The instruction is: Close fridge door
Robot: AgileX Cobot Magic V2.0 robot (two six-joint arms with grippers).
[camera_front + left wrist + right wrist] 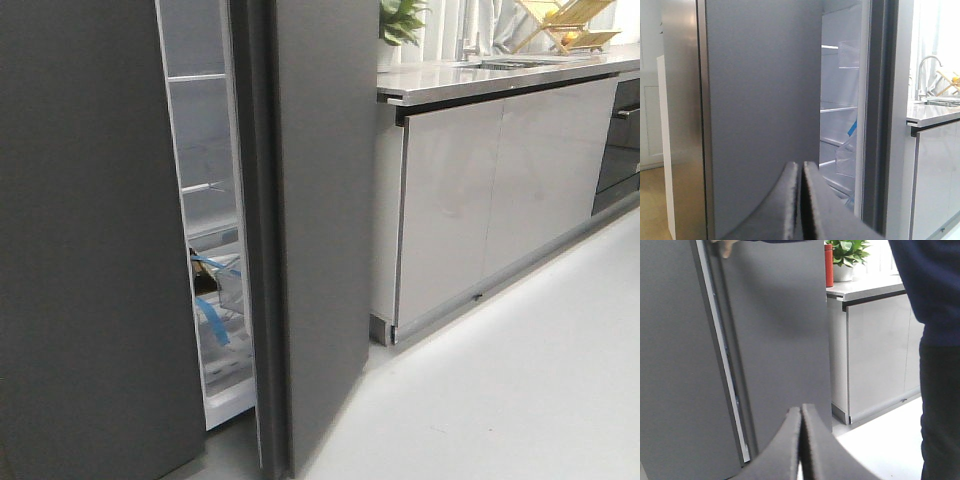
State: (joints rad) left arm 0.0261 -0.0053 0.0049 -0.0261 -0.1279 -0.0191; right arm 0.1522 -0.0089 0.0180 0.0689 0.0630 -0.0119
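The fridge door is a tall matte dark-grey panel that stands open, with its dark edge turned toward me. Its white lining borders a gap that shows the fridge shelves and some blue tape. The door also shows in the left wrist view and the right wrist view. My left gripper is shut and empty, in front of the other grey fridge panel. My right gripper is shut and empty, short of the door's outer face. Neither gripper shows in the front view.
A second dark-grey fridge panel fills the left. Glossy light-grey cabinets under a steel counter run to the right, with a plant and a dish rack. A person in dark blue stands at the right, with a hand at the door's top.
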